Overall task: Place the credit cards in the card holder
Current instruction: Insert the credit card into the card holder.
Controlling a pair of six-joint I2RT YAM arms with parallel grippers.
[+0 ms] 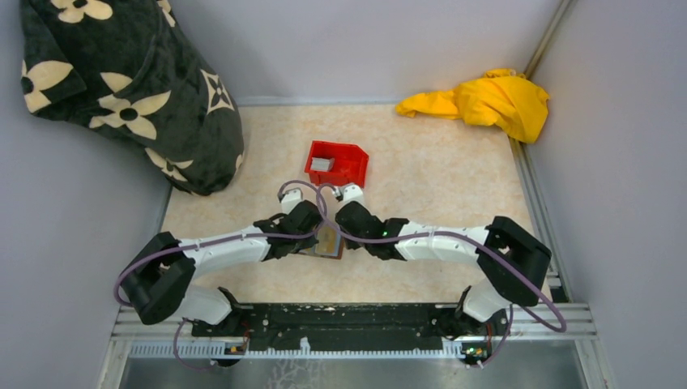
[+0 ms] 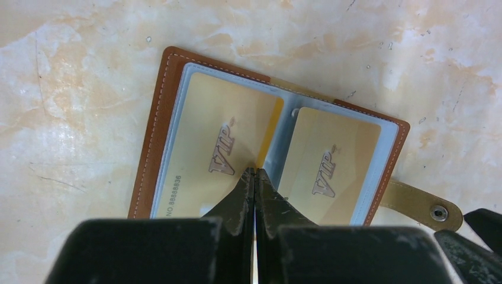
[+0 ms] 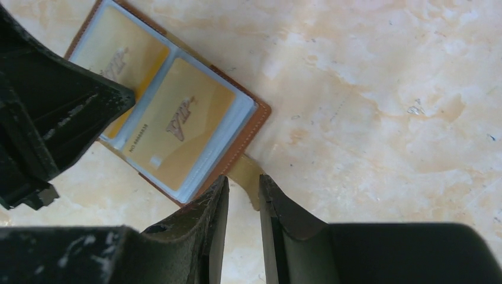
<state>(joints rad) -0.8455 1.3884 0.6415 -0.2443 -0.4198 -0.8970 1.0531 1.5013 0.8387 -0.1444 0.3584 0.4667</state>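
Left pincer (image 2: 255,173) is pressed together, nothing held. Its tip touches the open card holder (image 2: 155,142) at the centre fold, between the two clear sleeves.

Right pincer (image 3: 243,177) is partly spread and is at the tan strap's free snap end. Can't tell whether it actually pinches the strap.

Containers:
- The holder lies open and flat on the tabletop (image 1: 437,178), inner side up. There is one card per sleeve: first gold card (image 2: 219,148) and second gold card (image 2: 331,165), both marked VIP.
- A darker yellow strip shows along the first card's inner edge.
- The red bin (image 1: 354,166) sits just beyond the pincers with a flat grey item (image 1: 322,164) in it, too small to identify.

Orientation, left wrist view:
- The holder's long axis runs left to right, dipping slightly to the right.
- The strap sticks out of its right short edge, snap at the far end.
- Each card's long axis runs crosswise to the holder's.

Position, top view: the holder sits mid-tabletop between both pincers, left one on the fold, right one at the strap's snap end.
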